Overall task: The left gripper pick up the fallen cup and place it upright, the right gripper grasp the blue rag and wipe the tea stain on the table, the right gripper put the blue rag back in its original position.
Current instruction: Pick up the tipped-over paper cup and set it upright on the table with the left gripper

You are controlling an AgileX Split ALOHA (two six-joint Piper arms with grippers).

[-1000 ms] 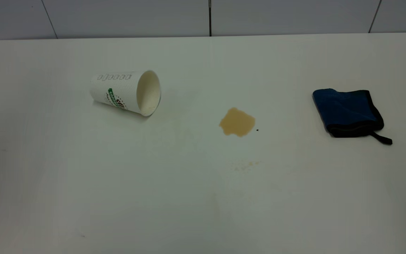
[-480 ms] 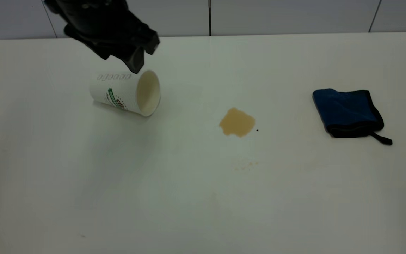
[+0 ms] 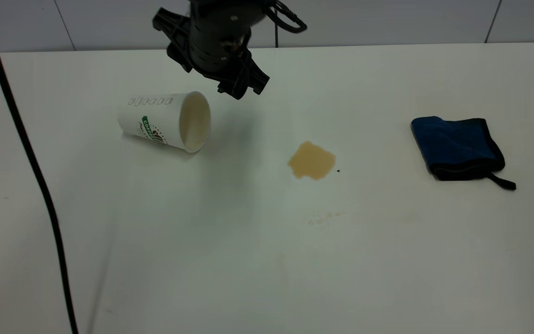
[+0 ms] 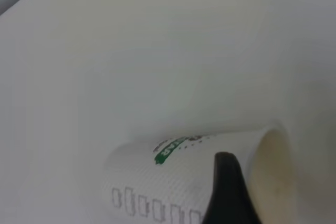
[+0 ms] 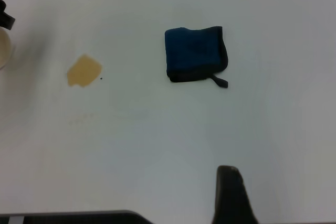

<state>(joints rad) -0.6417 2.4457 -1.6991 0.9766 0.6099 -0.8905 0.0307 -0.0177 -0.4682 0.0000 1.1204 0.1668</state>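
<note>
Below left pincer (image 3: 241, 88), fallen cup (image 3: 165, 120), mouth nearest

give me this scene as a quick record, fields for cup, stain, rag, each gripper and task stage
cup: paper cup on its side on the table, mouth toward the stain
stain: tan tea stain near table centre, unwiped
rag: blue rag folded, lying right of the stain, untouched
left gripper: left gripper above the table, beside the cup's mouth, not touching it
right gripper: one finger shows in the right wrist view, well away from the rag
stage: cup not yet grasped
</note>
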